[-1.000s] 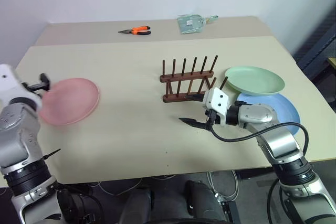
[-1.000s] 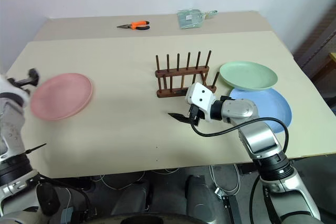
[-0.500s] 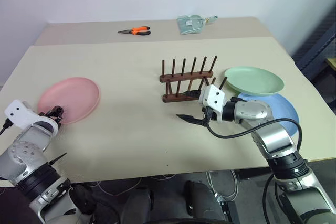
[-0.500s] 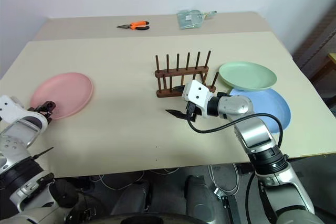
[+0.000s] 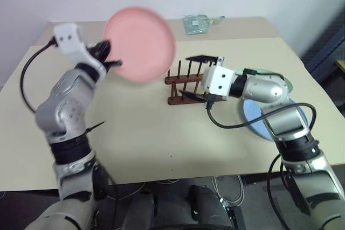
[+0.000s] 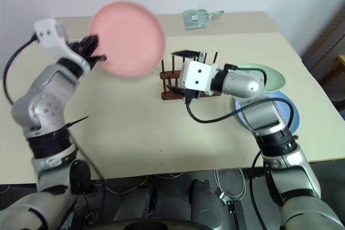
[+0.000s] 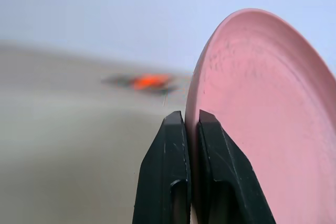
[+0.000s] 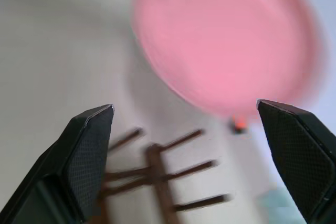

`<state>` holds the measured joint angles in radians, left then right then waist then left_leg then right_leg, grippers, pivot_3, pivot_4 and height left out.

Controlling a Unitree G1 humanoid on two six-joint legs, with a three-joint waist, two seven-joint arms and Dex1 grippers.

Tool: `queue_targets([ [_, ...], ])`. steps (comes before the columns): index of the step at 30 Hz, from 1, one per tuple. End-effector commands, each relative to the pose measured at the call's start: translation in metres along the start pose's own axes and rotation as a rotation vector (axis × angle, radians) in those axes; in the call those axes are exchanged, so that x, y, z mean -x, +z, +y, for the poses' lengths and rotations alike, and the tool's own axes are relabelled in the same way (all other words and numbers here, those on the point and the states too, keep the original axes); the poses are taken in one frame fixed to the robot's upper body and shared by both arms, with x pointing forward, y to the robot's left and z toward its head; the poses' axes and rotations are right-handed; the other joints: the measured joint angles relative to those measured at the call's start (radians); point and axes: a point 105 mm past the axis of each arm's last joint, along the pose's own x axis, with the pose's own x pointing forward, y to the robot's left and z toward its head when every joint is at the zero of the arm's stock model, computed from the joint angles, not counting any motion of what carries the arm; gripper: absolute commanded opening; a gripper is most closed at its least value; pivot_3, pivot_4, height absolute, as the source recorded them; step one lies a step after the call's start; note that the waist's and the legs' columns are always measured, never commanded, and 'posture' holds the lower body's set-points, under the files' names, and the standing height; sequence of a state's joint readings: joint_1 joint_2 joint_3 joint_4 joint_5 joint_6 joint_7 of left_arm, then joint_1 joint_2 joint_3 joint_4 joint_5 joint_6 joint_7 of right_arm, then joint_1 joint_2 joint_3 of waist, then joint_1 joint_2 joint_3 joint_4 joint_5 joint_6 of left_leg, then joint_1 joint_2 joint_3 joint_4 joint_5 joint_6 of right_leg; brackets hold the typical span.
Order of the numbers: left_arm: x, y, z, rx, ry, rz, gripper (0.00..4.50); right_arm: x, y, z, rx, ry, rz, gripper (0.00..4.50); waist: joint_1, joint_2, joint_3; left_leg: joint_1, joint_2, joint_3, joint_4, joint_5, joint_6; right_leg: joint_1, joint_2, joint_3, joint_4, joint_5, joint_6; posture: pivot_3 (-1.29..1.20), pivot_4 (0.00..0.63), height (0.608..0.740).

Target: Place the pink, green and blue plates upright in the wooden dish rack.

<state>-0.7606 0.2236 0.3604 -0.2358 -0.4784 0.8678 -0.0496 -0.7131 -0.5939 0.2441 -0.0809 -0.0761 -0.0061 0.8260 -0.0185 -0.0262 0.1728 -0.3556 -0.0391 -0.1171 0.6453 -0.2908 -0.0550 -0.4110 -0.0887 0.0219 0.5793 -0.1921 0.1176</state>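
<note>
The pink plate [image 5: 139,44] hangs tilted upright in the air, left of and above the wooden dish rack [image 5: 176,99]. My left gripper [image 5: 110,58] is shut on the plate's left rim; the left wrist view shows the fingers [image 7: 170,145] pinching the pink plate [image 7: 262,119]. In front of the rack my right gripper [image 5: 197,77] stands open and empty, one finger above the other. Its wrist view looks past its fingers [image 8: 89,150] at the pink plate [image 8: 226,51] and the rack [image 8: 157,182]. Behind my right arm lie the green plate [image 6: 272,79] and the blue plate [image 6: 283,114].
A clear bag [image 5: 200,22] lies at the far edge of the beige table [image 5: 135,133]. Orange pliers [image 7: 149,81] show blurred beyond the plate. A black cable [image 5: 232,126] loops from my right gripper over the table.
My left gripper shut on the pink plate's rim and swung it up off the table and rightward toward the rack. My right gripper rose, rolled and opened wider.
</note>
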Motion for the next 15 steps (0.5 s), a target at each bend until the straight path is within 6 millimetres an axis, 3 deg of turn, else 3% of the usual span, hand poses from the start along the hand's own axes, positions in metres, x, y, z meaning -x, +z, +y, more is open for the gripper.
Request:
queue_targets([
  [1,-0.007,0.012,-0.026,-0.02,-0.064,-0.025,0.0,-0.005,-0.005,-0.012,0.124,-0.027,0.049,4.48,-0.006,0.0,0.0,0.001,0.0,0.001,-0.001,0.0,0.0,0.0,0.0,0.0,0.0,0.0,0.0,0.0,0.15,0.74],
  [5,-0.011,0.007,-0.048,-0.01,-0.118,0.007,0.0,-0.008,-0.017,-0.022,0.205,-0.071,0.108,4.48,0.001,0.0,0.0,-0.001,0.001,0.001,-0.001,0.0,0.0,-0.003,0.001,0.001,0.001,0.0,0.0,0.0,0.15,0.74],
  [7,-0.011,0.003,-0.051,0.011,-0.118,0.027,0.0,-0.008,-0.02,-0.024,0.221,-0.079,0.119,3.93,0.002,0.0,0.0,-0.001,0.001,0.001,0.0,0.0,0.0,-0.002,0.001,0.001,0.001,0.0,0.0,0.0,0.15,0.74],
  [9,-0.009,0.0,-0.055,0.023,-0.125,0.034,0.0,-0.008,-0.022,-0.025,0.253,-0.089,0.13,3.13,0.005,0.0,0.0,-0.001,0.0,0.0,0.0,0.0,0.0,-0.002,0.001,0.001,0.001,0.0,0.0,0.0,0.15,0.74],
  [15,-0.007,-0.006,-0.051,0.062,-0.106,0.046,0.0,-0.004,-0.028,-0.024,0.313,-0.107,0.153,0.14,0.004,0.0,0.001,-0.001,0.0,0.0,0.0,0.0,0.0,-0.002,0.001,0.001,0.001,0.0,0.0,0.0,0.15,0.74],
])
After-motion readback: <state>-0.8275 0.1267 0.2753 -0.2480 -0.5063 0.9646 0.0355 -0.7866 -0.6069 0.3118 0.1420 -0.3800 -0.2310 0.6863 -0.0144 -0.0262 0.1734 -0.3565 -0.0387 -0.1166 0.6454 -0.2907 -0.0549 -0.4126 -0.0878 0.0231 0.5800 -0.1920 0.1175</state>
